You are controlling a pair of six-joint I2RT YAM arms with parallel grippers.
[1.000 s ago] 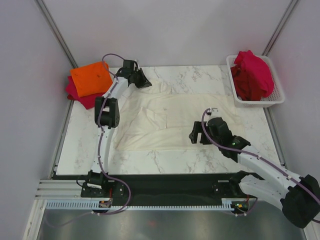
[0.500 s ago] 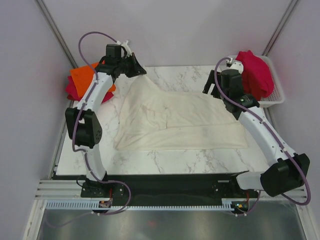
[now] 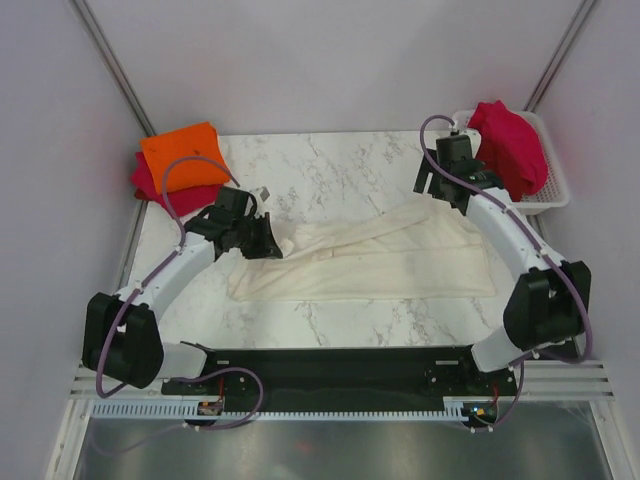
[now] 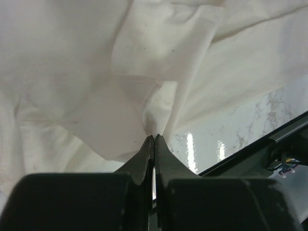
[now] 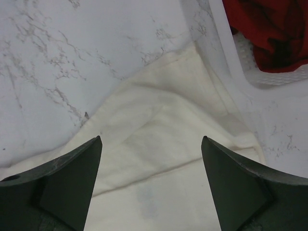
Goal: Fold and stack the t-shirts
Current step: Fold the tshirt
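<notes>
Cream-white t-shirt point(image 3: 390, 268) pinched by left tool point(image 4: 154, 138), arm low; right tool point(image 5: 151, 140) spread, hovering above.

Cream-white t-shirt point(image 3: 380, 262): soft matt cloth, creased, on the table point(image 3: 330, 160), whose marble-patterned top is smooth and glossy with bright glints; basket point(image 3: 520, 207) at the table's far right corner: white plastic mesh; left gripper point(image 4: 154, 140) over the table's left side: smooth matt black, plastic-looking.
</notes>
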